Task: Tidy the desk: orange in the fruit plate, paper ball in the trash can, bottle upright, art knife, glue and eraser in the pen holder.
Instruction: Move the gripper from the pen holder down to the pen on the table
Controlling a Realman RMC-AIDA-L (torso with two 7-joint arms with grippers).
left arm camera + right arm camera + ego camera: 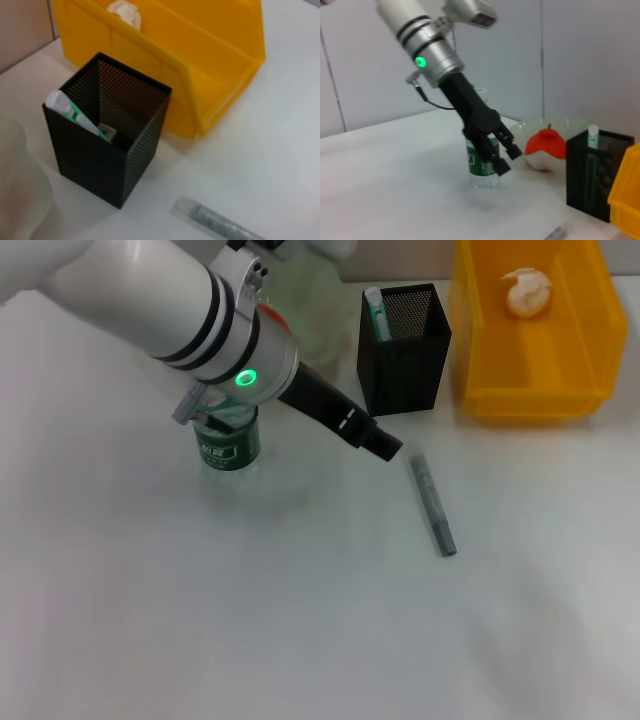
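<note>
Head view. White desk. Left arm reaches in from the upper left; left gripper hangs low over the desk, just in front of the black mesh pen holder; whether its fingers are apart or together cannot be told here. Clear bottle with green label stands upright under the arm's wrist. Grey art knife lies flat on the desk, just beside the gripper tip and in front of the holder. Green-and-white glue tube stands inside the holder. Yellow bin, right of the holder, contains the paper ball.

Left wrist view. Pen holder holds the glue tube and a small block at the bottom, possibly the eraser. Yellow bin just behind it; paper ball inside. Art knife on the desk in front.

Right wrist view. Left gripper with fingers spread wide, gripping nothing, in front of the upright bottle. Orange sits in the pale fruit plate, next to the pen holder. Right gripper not seen.
</note>
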